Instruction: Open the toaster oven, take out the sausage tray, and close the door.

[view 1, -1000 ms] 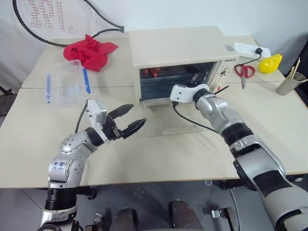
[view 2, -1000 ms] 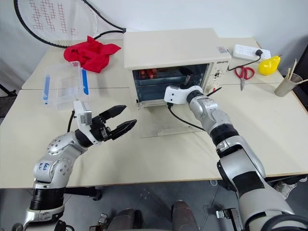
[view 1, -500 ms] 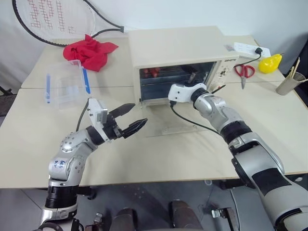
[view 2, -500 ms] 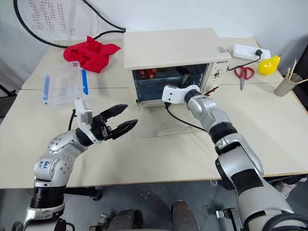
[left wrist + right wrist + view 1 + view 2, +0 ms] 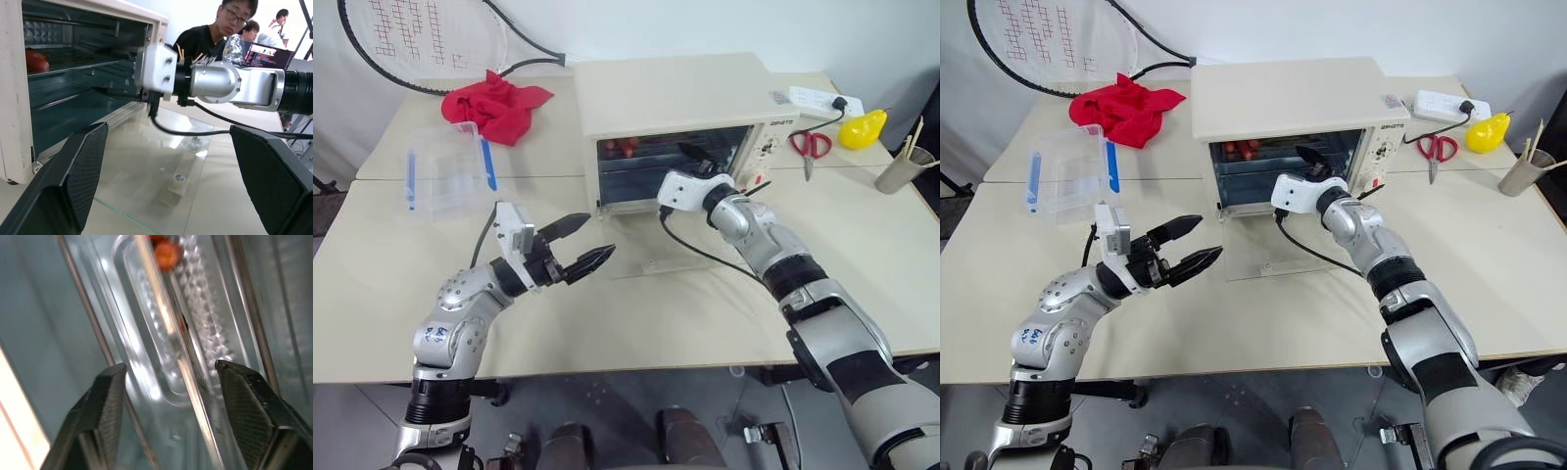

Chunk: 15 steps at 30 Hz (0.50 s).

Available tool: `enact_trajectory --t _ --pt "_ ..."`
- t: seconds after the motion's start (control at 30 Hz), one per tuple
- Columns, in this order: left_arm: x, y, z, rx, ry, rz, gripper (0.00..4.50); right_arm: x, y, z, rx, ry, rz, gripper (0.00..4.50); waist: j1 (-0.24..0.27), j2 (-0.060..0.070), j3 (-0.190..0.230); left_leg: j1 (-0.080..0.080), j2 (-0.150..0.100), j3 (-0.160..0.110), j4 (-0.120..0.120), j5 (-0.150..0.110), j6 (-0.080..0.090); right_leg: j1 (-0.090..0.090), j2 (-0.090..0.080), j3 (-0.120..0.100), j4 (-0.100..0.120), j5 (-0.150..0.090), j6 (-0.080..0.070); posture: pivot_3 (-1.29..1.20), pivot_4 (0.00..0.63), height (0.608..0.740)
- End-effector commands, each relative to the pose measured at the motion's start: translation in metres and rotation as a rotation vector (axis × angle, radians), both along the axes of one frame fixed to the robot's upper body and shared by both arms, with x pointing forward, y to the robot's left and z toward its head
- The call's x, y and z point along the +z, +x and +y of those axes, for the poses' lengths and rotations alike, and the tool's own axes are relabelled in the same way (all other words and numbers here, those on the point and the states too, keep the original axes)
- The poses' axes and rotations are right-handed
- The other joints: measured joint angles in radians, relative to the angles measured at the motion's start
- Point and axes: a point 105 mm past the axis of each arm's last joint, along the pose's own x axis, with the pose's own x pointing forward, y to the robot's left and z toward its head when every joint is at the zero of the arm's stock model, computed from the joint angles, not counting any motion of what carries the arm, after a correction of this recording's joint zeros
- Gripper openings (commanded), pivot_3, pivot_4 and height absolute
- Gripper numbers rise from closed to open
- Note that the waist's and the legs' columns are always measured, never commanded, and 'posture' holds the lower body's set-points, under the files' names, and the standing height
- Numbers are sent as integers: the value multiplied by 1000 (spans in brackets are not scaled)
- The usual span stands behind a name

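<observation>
Now the right gripper (image 5: 1310,157) has rolled at the mouth of the toaster oven (image 5: 1288,117), its fingers apart either side of the sausage tray (image 5: 168,333) edge on the rack; judged, a grasp is imminent. Its door (image 5: 1268,253) lies flat open on the cream table (image 5: 1489,284). The left gripper (image 5: 1190,243) stays near, fingers spread and empty. Far left lie a red cloth (image 5: 1131,106), racket (image 5: 1058,44) and clear box (image 5: 1067,171); far right, scissors (image 5: 1438,147). People sit behind.
</observation>
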Motion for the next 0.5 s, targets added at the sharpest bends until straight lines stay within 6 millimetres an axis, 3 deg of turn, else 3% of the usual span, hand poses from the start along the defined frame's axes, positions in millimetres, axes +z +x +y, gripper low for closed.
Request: enact_trajectory --t 0.03,0.1,0.43,0.5 --pt "3 -2 1 -8 1 -26 4219 15 -10 1 55 28 -23 3824 1 0 0 0 0 0 0 0 0 0 0 0 0 0 0 0 150 740" --pt "1 -2 1 -11 1 -21 4219 14 -10 0 42 -1 -34 4482 1 0 0 0 -1 0 0 0 0 0 -1 0 0 0 0 0 150 740" --pt "1 -3 -1 -21 4 -16 4219 28 5 -3 -79 -123 -149 4482 1 0 0 0 0 0 0 0 0 0 -1 0 0 0 0 0 150 740" --pt "1 -3 -1 -21 5 -16 4219 27 10 -2 -96 -167 -151 4102 0 0 0 0 -1 0 0 0 0 0 -1 0 0 0 0 0 150 740"
